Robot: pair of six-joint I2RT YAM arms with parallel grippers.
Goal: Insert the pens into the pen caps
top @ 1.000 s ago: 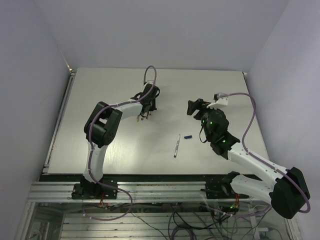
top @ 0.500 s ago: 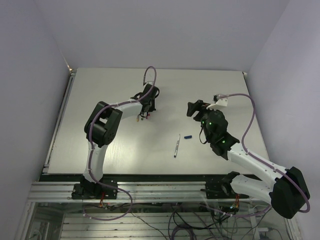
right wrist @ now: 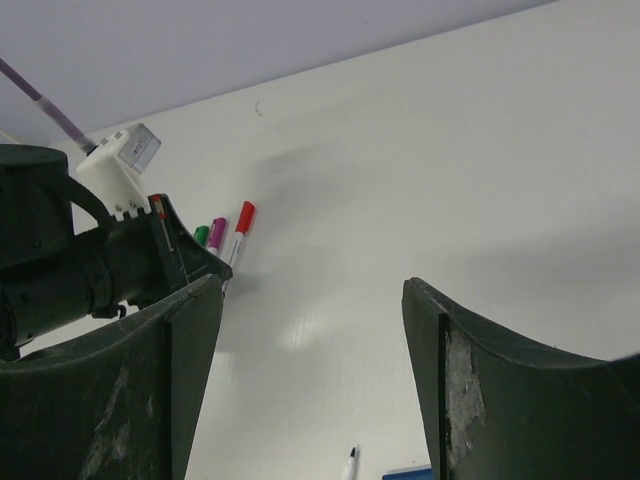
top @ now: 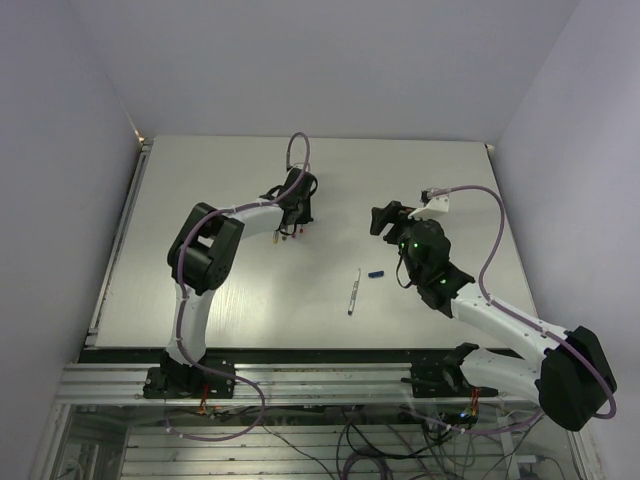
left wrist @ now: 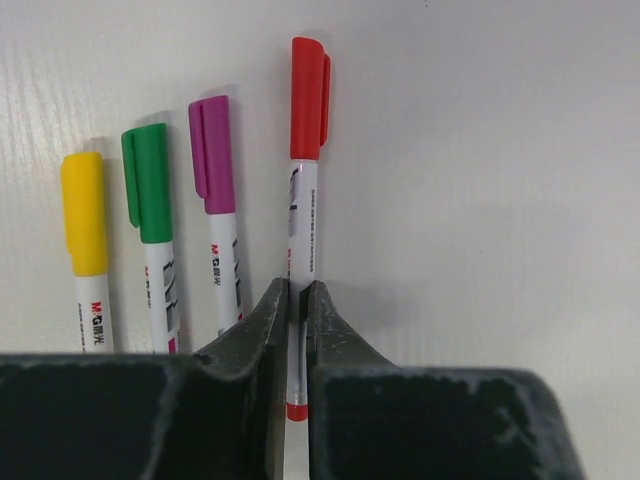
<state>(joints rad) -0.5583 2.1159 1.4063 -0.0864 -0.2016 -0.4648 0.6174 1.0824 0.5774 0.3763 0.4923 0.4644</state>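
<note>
In the left wrist view, three capped pens lie side by side on the table: yellow (left wrist: 84, 225), green (left wrist: 149, 200) and purple (left wrist: 212, 165). My left gripper (left wrist: 297, 300) is shut on the white barrel of a fourth, red-capped pen (left wrist: 308, 100) beside them. In the top view that gripper (top: 295, 215) is at the table's back middle. An uncapped pen (top: 353, 291) and the loose blue cap (top: 375, 273) lie mid-table. My right gripper (top: 385, 218) hovers open and empty behind them. Its wrist view (right wrist: 312, 370) shows the pen's tip (right wrist: 350, 462) and the blue cap (right wrist: 408, 473) at the bottom edge.
The white table (top: 200, 290) is walled by pale panels at the back and sides. The right wrist view shows the left arm's black gripper (right wrist: 120, 270) with the red (right wrist: 240, 225), purple (right wrist: 216, 235) and green (right wrist: 201, 235) pens beside it.
My right gripper has shifted slightly downward. The left gripper and the pens have not visibly moved.
</note>
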